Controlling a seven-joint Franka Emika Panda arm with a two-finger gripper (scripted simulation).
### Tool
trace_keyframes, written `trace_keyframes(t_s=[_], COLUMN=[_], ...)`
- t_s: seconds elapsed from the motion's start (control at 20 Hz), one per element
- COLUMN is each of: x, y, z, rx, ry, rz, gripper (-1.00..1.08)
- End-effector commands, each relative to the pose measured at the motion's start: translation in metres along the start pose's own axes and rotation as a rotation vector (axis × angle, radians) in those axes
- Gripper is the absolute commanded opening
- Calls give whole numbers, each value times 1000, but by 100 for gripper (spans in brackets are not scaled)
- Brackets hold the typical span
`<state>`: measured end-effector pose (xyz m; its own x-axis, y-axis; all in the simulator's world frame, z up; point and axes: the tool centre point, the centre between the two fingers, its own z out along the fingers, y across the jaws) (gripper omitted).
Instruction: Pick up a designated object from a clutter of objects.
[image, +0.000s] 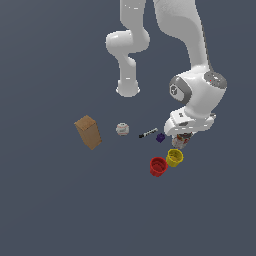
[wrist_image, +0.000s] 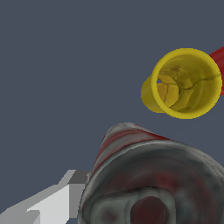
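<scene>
The can (image: 180, 142) has a mottled red, white and brown label and stands at the exterior view's right end of the clutter, right under my hand. My gripper (image: 181, 138) is down around it, so only the can's lower part shows there. In the wrist view the can (wrist_image: 148, 175) fills the lower part, with its dark round top close to the camera. One grey-white finger (wrist_image: 52, 203) lies against its side and the other finger is hidden. I cannot tell whether the jaws press on the can.
A yellow cup (image: 174, 157) (wrist_image: 186, 85) and a red cup (image: 158, 166) stand just in front of the can. A tiny purple cube (image: 160, 137), a black marker (image: 148, 133), a whitish ball (image: 122, 129) and a tan cardboard box (image: 88, 132) lie toward the exterior view's left.
</scene>
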<state>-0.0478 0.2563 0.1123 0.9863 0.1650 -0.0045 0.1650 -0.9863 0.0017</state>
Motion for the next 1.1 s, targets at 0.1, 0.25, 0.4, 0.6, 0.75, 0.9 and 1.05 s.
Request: trace_keyframes(t_s=[0.1, 0.25, 0.4, 0.6, 0.75, 0.9, 1.05], x=[-8, -16, -25, -37, -46, -55, -64], y=[1, 1, 2, 2, 3, 3, 4], z=[-32, -58, -87, -128, -161, -192, -223], rx=[1, 1, 1, 2, 3, 3, 3], ry=[4, 4, 4, 4, 4, 4, 4], rz=[0, -1, -1, -1, -2, -2, -2], gripper=[-100, -100, -100, -100, -100, -100, -100])
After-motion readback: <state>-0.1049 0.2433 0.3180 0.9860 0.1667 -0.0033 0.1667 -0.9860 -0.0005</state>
